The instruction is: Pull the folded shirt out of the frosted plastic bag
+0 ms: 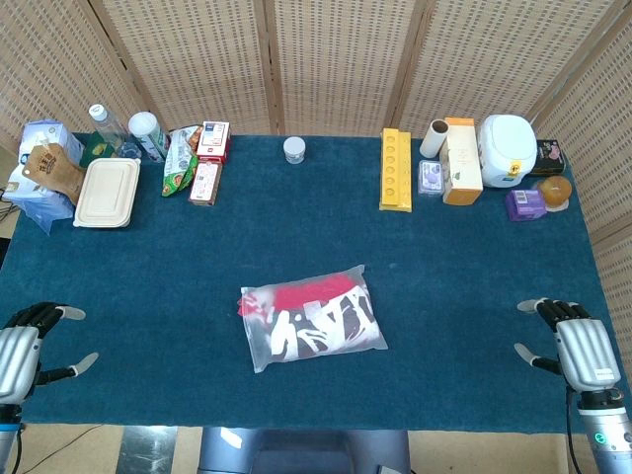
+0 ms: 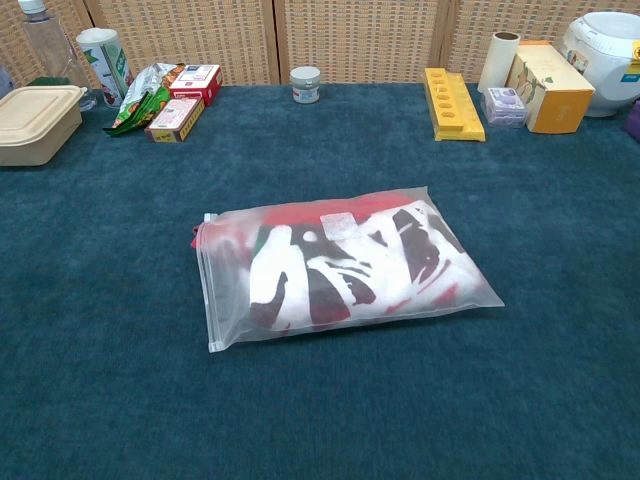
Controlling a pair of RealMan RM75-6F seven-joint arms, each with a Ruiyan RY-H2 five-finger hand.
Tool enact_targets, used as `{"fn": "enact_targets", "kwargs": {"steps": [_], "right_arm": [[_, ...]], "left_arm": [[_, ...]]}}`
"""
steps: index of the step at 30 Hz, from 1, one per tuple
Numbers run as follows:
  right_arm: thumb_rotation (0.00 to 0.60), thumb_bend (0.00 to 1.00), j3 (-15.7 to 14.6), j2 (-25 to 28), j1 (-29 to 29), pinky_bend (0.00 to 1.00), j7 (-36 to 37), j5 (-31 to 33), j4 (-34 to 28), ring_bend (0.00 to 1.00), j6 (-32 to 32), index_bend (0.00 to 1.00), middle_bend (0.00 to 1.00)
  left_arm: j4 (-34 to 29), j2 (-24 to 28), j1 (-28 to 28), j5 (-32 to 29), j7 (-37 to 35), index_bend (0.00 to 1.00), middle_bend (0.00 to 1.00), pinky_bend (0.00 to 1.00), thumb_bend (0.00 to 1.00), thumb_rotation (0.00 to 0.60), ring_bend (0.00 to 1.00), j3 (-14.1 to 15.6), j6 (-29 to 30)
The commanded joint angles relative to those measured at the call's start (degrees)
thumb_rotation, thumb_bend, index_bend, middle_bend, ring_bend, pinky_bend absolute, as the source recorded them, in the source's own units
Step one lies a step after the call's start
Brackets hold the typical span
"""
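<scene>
Head view overhead, wide; chest view low, close; both share bag (image 1: pixel 312 318).

Left hand (image 1: pixel 25 351): on my head camera, a silver-grey ribbed metal back plate, black fingers with pale grey tips — the thumb is black too, tipped the same pale grey.
Right hand (image 1: pixel 576 346): same build; silver-grey ribbed back plate with a small dark marking near the wrist end that I can't read, black fingers with pale grey tips.
Right wrist (image 1: pixel 604 425): a grey cylindrical cuff with a small round green mark — a thin dark cable runs alongside it.
Left wrist (image 1: pixel 8 415): a dark band, a blue ring and a grey cuff show at the frame edge.
Chest camera: neither hand shows there.
</scene>
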Motion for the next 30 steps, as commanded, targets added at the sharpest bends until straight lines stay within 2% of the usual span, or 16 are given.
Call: {"fn": "enact_targets", "kwargs": {"steps": [1,23,28,30], "right_arm": [[0.600,0.21,0.02,-0.02,0.04,0.35,0.04,0.03,0.01,0.41,-0.07,0.35,0.41],[0.600,0.21,-0.55,-0.36,0.15,0.35,1.77,-1.07,0.98,0.41,-0.01,0.35,0.41],[0.600,0.21,-1.35,0.05,2.32,0.35,4.08,-4.31,0.56,0.41,-1.57,0.34,0.40],[0.600,0.20,-2.04,0.78,6.32,0.35,7.71,-9.05,-1.93,0.40,-4.33,0.33,0.40]], "left_arm": [[-0.09,-0.06,-0.05,-0.11,0.06,0.38,0.38,0.25,0.12,0.546,0.25,-0.02,-0.12],[-0.76,0.91,0.37,0.57,0.53,0.38,0.38,0.25,0.12,0.543,0.25,-0.27,1.23],[-0.92,1.41,0.03,0.50,1.20,0.38,0.38,0.25,0.12,0.549,0.25,-0.69,1.12],[-0.99,1.64,-0.34,0.20,1.50,0.38,0.38,0.25,0.12,0.555,0.25,-0.88,0.56]]}}
